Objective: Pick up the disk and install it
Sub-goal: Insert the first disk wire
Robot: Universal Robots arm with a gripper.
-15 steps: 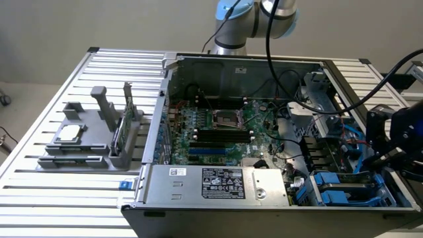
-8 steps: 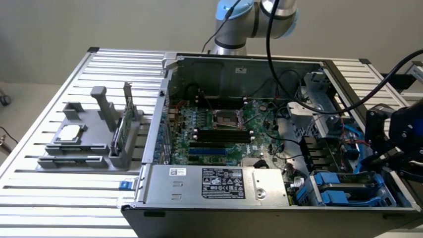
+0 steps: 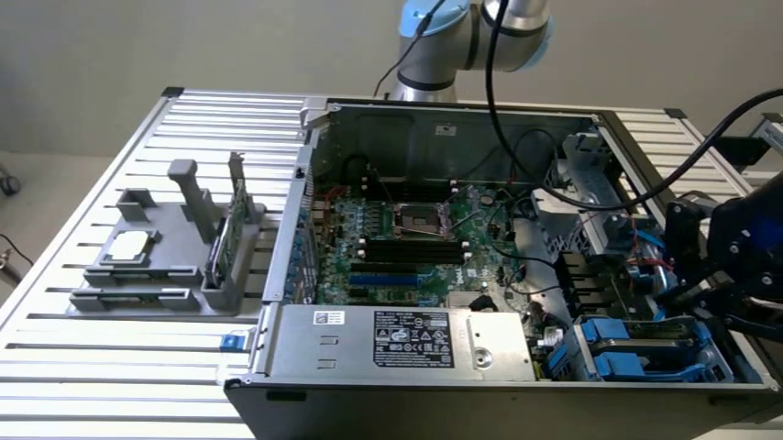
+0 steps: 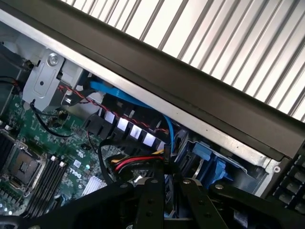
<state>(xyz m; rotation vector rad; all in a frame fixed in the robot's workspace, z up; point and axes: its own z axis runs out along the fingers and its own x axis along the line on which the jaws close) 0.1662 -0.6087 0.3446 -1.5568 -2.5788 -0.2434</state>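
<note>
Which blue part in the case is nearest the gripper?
The blue drive carrier in the bay at the exterior view's lower right, beside the gripper; the blue tab sits far off.

Tool base cut off by wrist view's edge, disk partly hidden in bay, arm top cropped, label txt too small

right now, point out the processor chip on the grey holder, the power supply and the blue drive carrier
processor chip (image 3: 130, 246), exterior view, middle of its silver lid
power supply (image 3: 404, 337), exterior view, its label
blue drive carrier (image 3: 636, 353), exterior view, its blue frame
</note>
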